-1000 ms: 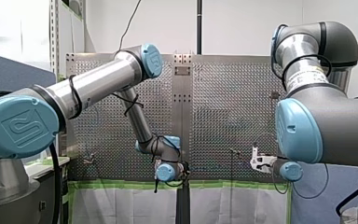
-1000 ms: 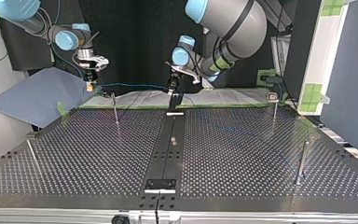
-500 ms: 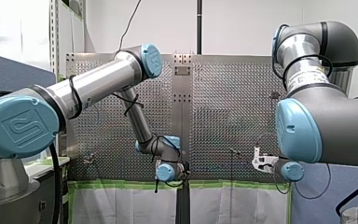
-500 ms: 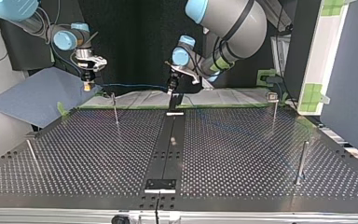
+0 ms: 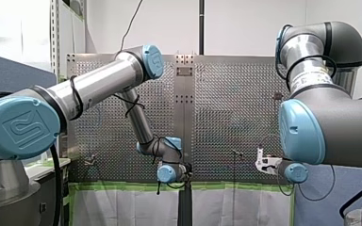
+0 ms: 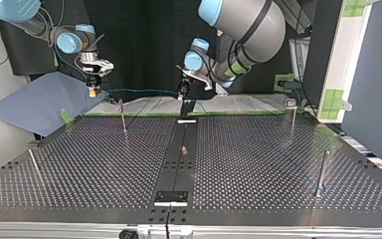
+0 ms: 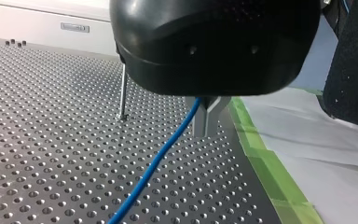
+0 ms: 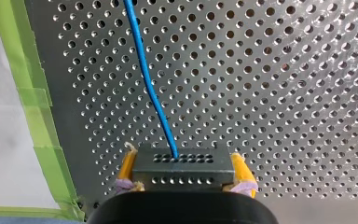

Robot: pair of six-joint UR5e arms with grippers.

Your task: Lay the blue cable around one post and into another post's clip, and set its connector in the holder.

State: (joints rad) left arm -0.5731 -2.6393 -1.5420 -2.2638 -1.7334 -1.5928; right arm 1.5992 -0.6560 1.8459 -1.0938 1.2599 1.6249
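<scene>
1. At the top view's left, over the far edge of the desk (image 6: pixel 258 164), the right gripper (image 6: pixel 94 91) is seen pointing down, its fingers closed on the connector (image 6: pixel 94 93).
2. Right wrist view: the connector, a dark block w/ rows of small holes, is clamped btwn two yellow pads (image 8: pixel 127 166), one per side.
3. The blue cable (image 6: pixel 139 91) is seen leaving the connector's face and is strung nearly level btwn the two grippers, clear of the desk.
4. The left gripper (image 6: pixel 183 93) is held near the middle of the far edge.
5. Left wrist view: the metal fingers (image 7: pixel 208 116) are pinched together on the cable, which drops away below them over the perforated plate.
6. A thin post (image 6: pixel 123 117) is seen near the right gripper, its top just by the cable. Contact can't be told.
</scene>
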